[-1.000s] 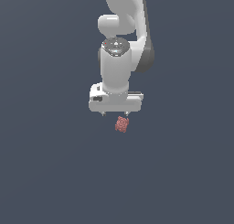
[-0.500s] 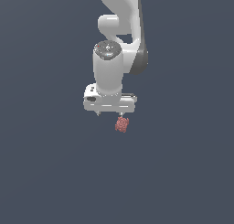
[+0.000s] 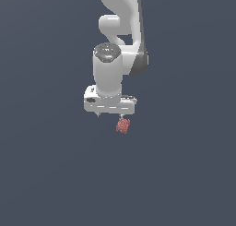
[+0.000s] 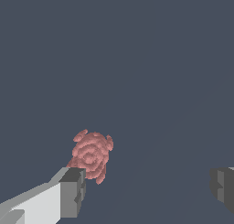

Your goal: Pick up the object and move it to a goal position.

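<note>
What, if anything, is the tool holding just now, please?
Nothing: the tool is open, its fingers wide apart, and the pink object lies beside one finger, ungripped.

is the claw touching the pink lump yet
Cannot tell. In the wrist view the claw is wide open and the pink lump overlaps one finger at its tip; neither view shows contact or a gap plainly.
</note>
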`<state>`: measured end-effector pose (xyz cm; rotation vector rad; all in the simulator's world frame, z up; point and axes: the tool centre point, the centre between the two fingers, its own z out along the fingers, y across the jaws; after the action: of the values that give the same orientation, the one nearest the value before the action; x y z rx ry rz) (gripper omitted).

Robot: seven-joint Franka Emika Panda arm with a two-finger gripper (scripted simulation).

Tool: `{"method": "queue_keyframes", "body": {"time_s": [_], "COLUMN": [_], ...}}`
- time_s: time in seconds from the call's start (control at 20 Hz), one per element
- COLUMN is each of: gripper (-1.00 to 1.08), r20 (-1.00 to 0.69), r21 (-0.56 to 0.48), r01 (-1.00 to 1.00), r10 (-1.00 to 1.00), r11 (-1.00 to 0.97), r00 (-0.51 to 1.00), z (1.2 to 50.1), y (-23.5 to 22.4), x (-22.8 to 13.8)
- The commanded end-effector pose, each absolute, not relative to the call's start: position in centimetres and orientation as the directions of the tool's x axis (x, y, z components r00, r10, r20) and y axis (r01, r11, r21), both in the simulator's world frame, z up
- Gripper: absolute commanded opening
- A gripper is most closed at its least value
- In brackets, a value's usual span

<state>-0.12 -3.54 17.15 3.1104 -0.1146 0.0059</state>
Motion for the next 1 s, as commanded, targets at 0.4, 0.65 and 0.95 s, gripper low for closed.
{"method": "queue_keyframes", "body": {"time_s": [0.4, 0.65, 0.95], "gripper": [1.0, 1.0, 1.0], "r20": [0.004, 0.003, 0.001], "r21": [0.014, 0.006, 0.001], "r01": [-0.182, -0.258, -0.314], "r10": [-0.182, -0.258, -0.314], "r11": [-0.983, -0.966, -0.949], "r00": [0.983, 0.966, 0.949], "z": [13.7, 11.3, 9.6], "y": [-0.8, 1.0, 2.3], "x": [-1.1, -1.9, -2.7]}}
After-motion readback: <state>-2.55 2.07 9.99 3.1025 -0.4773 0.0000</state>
